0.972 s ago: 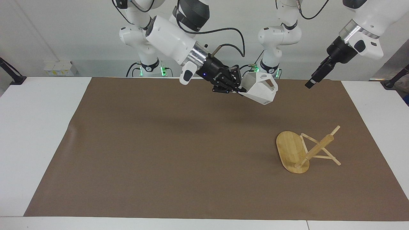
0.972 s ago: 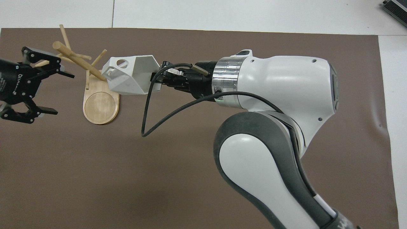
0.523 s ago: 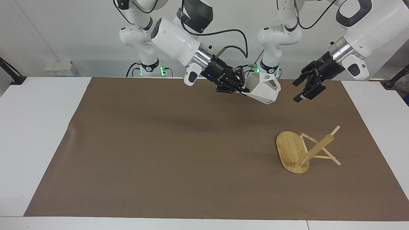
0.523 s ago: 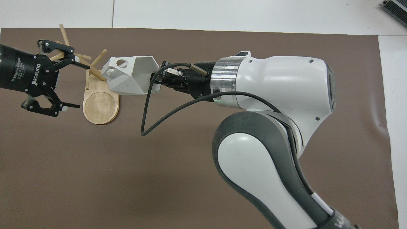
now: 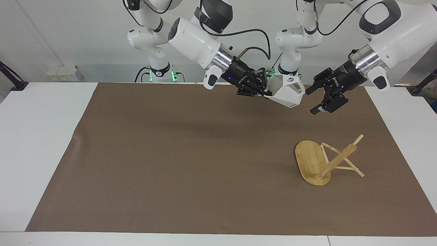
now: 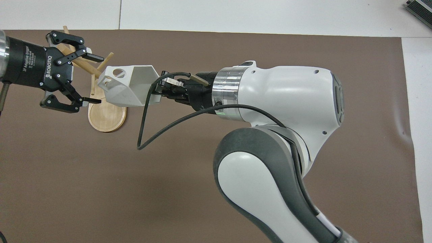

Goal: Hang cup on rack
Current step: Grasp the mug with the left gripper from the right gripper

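My right gripper (image 5: 264, 92) is shut on the rim of the white faceted cup (image 5: 286, 92) and holds it in the air on its side, over the mat. The cup's handle with its round hole points toward my left gripper (image 5: 310, 101), which is open, a short way from the cup and not touching it. In the overhead view the cup (image 6: 123, 86) and left gripper (image 6: 99, 80) partly cover the rack (image 6: 106, 116). The bamboo rack (image 5: 309, 160) stands on the mat, its oval base flat and its post (image 5: 338, 160) upright.
A brown mat (image 5: 191, 160) covers most of the white table (image 5: 37, 136). The right arm's cable (image 6: 148, 135) loops below its wrist. The rack stands toward the left arm's end of the table.
My left gripper has come down and in toward the cup, open. My right gripper has carried the cup a little toward the left arm's end. The rack has not moved.
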Action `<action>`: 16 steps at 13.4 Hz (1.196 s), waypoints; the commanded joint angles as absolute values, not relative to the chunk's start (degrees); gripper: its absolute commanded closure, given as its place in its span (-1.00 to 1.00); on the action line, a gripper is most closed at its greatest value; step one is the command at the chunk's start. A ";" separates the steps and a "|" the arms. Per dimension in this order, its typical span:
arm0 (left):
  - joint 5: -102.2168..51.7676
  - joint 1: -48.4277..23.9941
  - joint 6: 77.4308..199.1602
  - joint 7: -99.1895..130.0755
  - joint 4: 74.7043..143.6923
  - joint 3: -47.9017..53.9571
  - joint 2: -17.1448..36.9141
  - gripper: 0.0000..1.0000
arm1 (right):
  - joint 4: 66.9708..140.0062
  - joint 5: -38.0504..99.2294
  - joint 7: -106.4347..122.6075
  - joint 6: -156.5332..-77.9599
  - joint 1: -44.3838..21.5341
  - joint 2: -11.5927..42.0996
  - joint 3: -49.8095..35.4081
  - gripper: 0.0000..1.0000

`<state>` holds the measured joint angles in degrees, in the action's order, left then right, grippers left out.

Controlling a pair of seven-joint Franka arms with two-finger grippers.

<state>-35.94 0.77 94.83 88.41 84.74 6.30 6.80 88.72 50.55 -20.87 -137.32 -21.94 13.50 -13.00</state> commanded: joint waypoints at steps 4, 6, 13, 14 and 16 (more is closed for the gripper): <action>-37.09 -0.78 93.08 93.87 86.65 6.50 6.07 -1.00 | 88.59 51.94 -21.45 -138.25 -21.88 13.71 -13.10 1.00; -37.18 -1.05 93.34 93.95 87.71 6.59 5.45 -1.00 | 88.59 51.94 -21.45 -138.25 -21.88 13.71 -13.10 1.00; -37.53 -2.19 92.02 95.36 87.71 6.68 4.84 -1.00 | 88.59 51.94 -21.45 -138.25 -21.71 13.71 -13.10 1.00; -37.62 -2.20 92.02 95.45 87.71 6.68 4.66 -0.80 | 88.51 51.94 -21.45 -138.25 -21.71 13.71 -13.10 1.00; -37.71 -2.20 92.28 96.50 87.71 6.68 4.57 0.07 | 88.51 51.94 -21.45 -138.25 -21.71 13.71 -13.10 1.00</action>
